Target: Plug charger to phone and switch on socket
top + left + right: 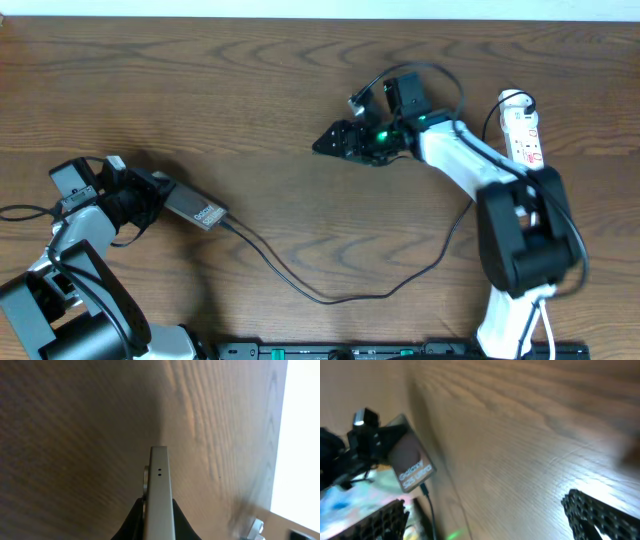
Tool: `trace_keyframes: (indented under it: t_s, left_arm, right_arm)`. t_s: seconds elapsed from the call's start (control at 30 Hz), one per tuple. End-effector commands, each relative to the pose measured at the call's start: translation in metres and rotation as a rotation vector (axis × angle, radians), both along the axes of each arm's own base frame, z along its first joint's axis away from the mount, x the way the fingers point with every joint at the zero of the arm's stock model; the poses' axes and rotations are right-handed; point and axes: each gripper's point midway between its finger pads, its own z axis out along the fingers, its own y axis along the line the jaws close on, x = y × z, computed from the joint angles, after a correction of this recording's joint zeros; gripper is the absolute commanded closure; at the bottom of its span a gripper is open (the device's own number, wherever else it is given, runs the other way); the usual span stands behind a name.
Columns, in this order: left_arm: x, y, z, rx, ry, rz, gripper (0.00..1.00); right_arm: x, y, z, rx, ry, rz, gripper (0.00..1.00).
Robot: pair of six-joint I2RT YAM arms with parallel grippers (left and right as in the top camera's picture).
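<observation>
The left gripper (160,200) sits at the lower left of the overhead view, pressed together on the phone (197,210). It holds the phone just above the wooden table (200,80), with the free end pointing toward the middle of the frame. In the left wrist view the phone (159,492) shows edge-on in the lower centre, with a dark finger (131,521) against each side.

The black cable (330,297) meets the phone's free end and curves along the lower middle of the table. From there it rises to the right, toward the white power strip (524,128) at the upper right edge. Its far end shows at the strip, past the right arm.

The right gripper (332,142) hovers above the upper middle of the table, well apart from the phone. Its jaws are spread wide and hold nothing. In the right wrist view its fingers (595,512) stand at the two lower corners. At the left of that view are the phone (409,460), with white lettering on its face, and the cable (429,510) hanging from its lower end.
</observation>
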Motion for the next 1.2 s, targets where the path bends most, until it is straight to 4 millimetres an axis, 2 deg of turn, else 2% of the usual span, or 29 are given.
trace_keyframes:
  t_s: [0.0, 0.1, 0.23, 0.33, 0.47, 0.73, 1.17]
  left_arm:
    - [-0.003, 0.009, 0.0, 0.054, 0.028, 0.024, 0.92]
    - [-0.011, 0.012, -0.007, 0.069, 0.079, 0.04, 0.92]
    - [-0.014, 0.011, -0.009, 0.06, 0.102, 0.052, 0.92]
    - [-0.017, 0.011, -0.013, 0.035, 0.137, 0.089, 0.92]
    - [-0.021, 0.009, -0.022, 0.015, 0.172, 0.091, 0.93]
    - [-0.032, 0.001, -0.053, -0.065, 0.282, 0.114, 0.93]
    - [-0.031, 0.001, -0.055, -0.068, 0.28, 0.113, 0.93]
  right_arm:
    - [0.021, -0.026, 0.036, -0.161, -0.194, -0.068, 0.01]
    - [0.014, -0.041, 0.05, -0.234, -0.204, -0.108, 0.01]
    - [0.004, -0.047, 0.069, -0.247, -0.212, -0.121, 0.01]
    - [-0.006, -0.052, 0.075, -0.264, -0.195, -0.122, 0.01]
    - [-0.016, -0.06, 0.069, -0.327, -0.165, -0.126, 0.01]
    - [-0.016, -0.061, 0.068, -0.339, -0.165, -0.13, 0.01]
    - [-0.015, -0.061, 0.068, -0.337, -0.169, -0.131, 0.01]
